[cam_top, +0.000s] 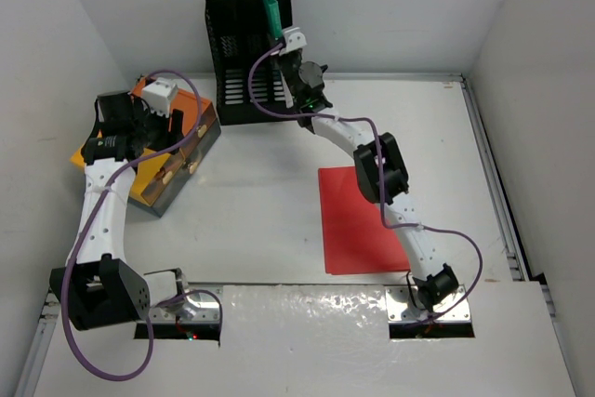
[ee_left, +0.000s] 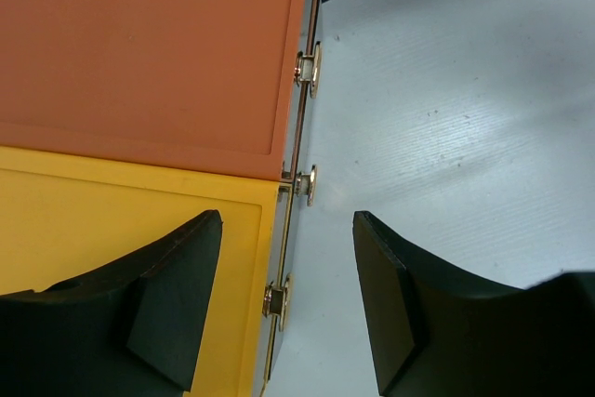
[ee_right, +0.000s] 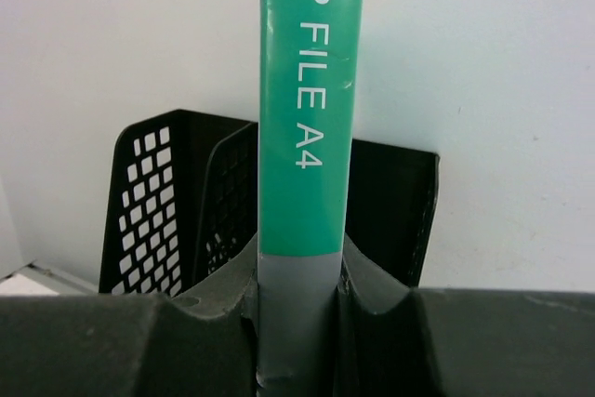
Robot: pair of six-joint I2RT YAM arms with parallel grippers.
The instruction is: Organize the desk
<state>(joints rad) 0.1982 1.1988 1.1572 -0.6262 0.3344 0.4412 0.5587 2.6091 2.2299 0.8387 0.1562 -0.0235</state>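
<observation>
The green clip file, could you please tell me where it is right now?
In the top view, the green clip file stands upright at the far middle, clamped in the right gripper over the black mesh rack by the back wall.

Clip file: green, white letters, a grey band at the right gripper.
File rack: black, a grid of square holes, behind the right gripper.
Drawer box: orange ahead of the left gripper, yellow beside it.
Knobs: shiny gold colour.
Sheet: plain red.
Desk: plain white.
Cables: purple.
Arms: white with black joints.
Fingers: black on both grippers.
</observation>
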